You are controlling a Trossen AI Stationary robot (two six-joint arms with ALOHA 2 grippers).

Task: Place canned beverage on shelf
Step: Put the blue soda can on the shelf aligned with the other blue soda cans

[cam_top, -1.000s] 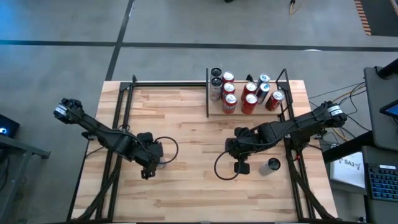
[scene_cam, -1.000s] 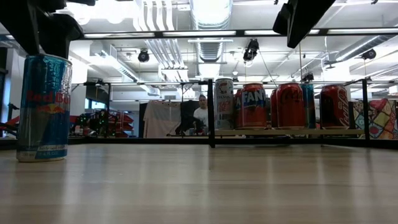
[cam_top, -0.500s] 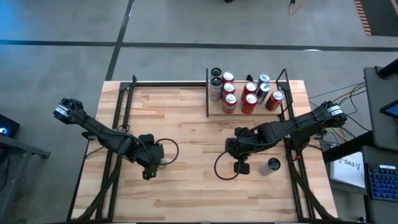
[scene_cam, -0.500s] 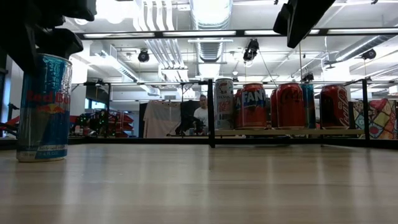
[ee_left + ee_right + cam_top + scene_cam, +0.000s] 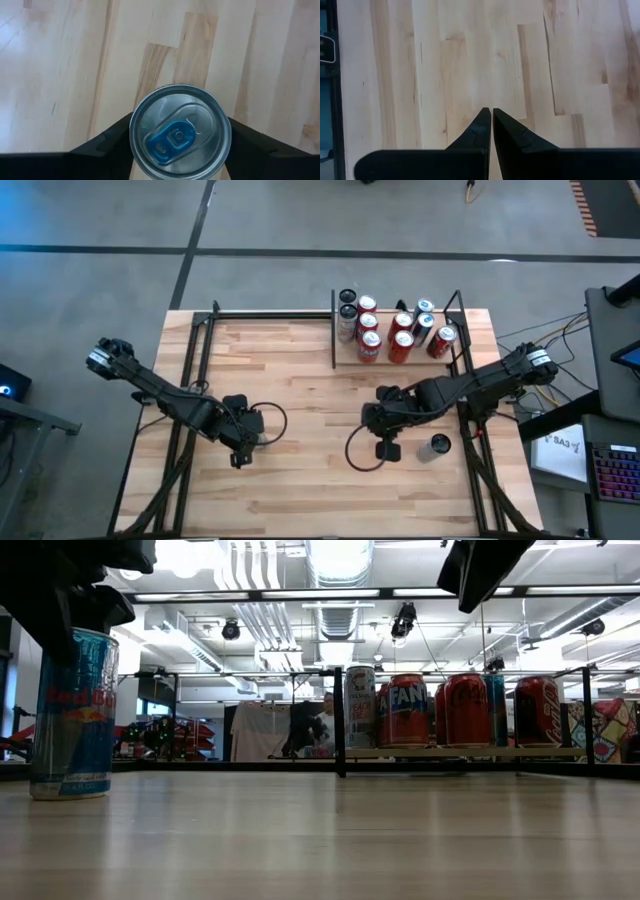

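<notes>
- Your left gripper hangs over the blue can, fingers closed on either side of its top and now gripping.
- The can stands upright on the table's left half, well apart from the shelf at the far right. A weak grip could let it slip during that long carry.
- The shelf already holds a crowd of cans. You could knock one over when setting down; the post is another thing to clip.
- Your right gripper waits above bare wood with its fingers pressed together. It sits between the can and the shelf, so watch for arm contact.
- A second can stands near the right edge.
- The tabletop is smooth planks; behind it is an open workshop with ceiling ducts, and a person is far back.
</notes>
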